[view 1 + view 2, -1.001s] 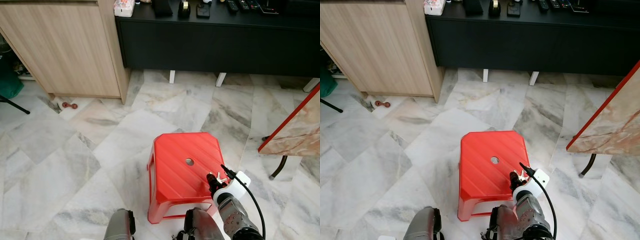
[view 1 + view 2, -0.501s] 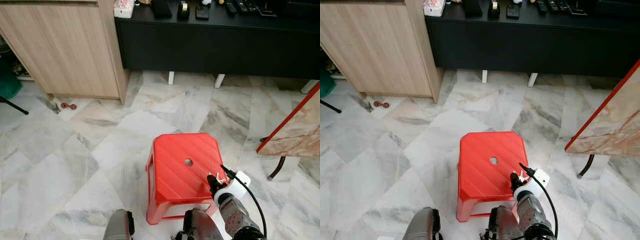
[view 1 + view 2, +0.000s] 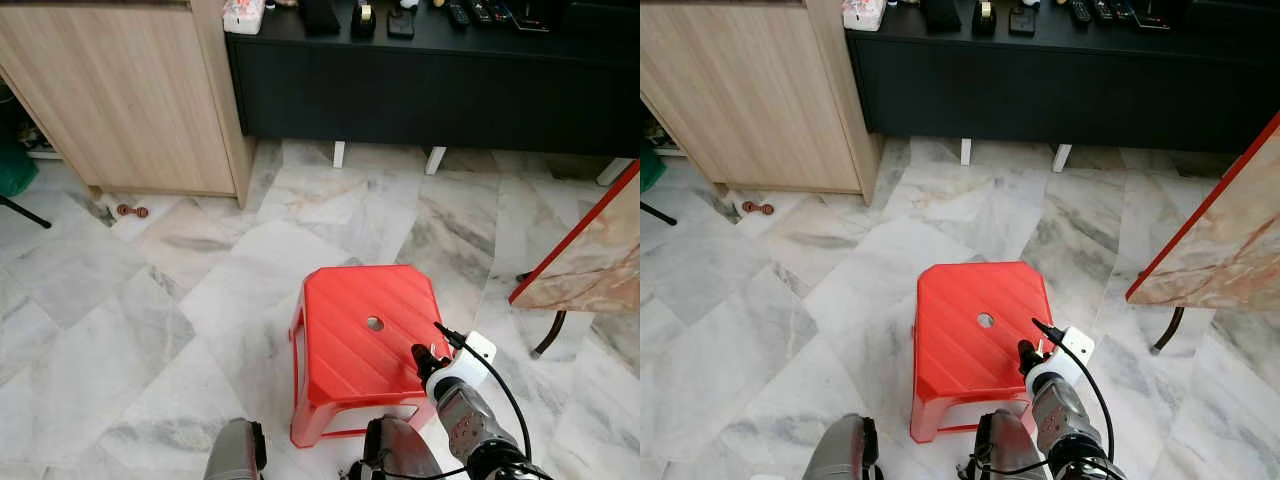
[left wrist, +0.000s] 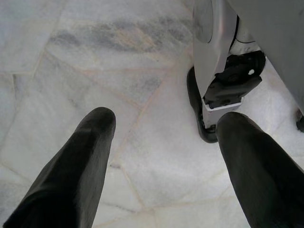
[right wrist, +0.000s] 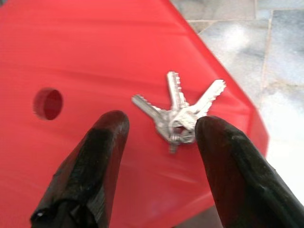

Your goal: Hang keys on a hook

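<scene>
Across far wall: wood cabinet left, black sideboard right, marble floor between. Near centre: red stool serving as pickup surface. Right gripper hovers over stool's near-right corner, fingers spread, straddling keys lying flat there, likely lined up for grasp. Left gripper idle, low over floor, fingers apart. No hook visible yet.

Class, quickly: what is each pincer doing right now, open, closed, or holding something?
Left pincer: open, holding nothing, above the marble floor.
Right pincer: open, poised over the keys on the red stool, not yet gripping.
</scene>
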`<state>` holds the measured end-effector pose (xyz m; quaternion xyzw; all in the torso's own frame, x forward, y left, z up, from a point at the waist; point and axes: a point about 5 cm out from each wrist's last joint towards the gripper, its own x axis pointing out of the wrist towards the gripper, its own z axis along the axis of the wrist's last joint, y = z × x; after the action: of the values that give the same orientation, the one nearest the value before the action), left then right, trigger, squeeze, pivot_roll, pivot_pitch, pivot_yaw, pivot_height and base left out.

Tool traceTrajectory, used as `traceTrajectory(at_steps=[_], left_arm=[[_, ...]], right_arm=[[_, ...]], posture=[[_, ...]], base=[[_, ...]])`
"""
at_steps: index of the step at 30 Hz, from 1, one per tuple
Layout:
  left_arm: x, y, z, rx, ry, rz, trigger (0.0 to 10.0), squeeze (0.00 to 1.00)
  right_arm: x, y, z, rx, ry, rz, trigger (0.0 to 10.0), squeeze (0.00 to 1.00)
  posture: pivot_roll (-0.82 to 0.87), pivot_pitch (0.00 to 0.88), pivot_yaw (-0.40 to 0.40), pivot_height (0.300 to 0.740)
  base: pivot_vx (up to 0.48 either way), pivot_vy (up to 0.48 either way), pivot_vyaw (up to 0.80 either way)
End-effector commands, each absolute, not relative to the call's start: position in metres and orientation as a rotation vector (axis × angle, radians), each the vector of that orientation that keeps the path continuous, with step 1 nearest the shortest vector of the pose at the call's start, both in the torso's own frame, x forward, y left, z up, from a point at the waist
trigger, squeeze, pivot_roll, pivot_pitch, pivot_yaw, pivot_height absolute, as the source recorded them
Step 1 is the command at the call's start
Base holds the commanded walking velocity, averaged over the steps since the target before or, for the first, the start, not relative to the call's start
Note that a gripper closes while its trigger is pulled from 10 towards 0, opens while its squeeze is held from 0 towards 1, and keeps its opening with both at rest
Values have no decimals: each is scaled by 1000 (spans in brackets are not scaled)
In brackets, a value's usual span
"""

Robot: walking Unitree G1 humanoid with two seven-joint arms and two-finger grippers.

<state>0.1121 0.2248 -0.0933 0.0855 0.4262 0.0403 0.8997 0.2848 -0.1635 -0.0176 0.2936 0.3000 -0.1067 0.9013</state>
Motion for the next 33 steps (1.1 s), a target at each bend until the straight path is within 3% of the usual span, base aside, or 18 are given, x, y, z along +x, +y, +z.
traceTrajectory(at_steps=[1,33], left_arm=[[95,202,-103,138,939,17,10000,0],[87,194,-104,116,927,30,10000,0]], right_arm=[[279,-166,-23,588,654,-233,10000,0],[275,-167,-28,496,721,-160,10000,0]], posture=[[77,247,-130,634],[69,278,-164,634]], base=[[0,0,0],[0,0,0]])
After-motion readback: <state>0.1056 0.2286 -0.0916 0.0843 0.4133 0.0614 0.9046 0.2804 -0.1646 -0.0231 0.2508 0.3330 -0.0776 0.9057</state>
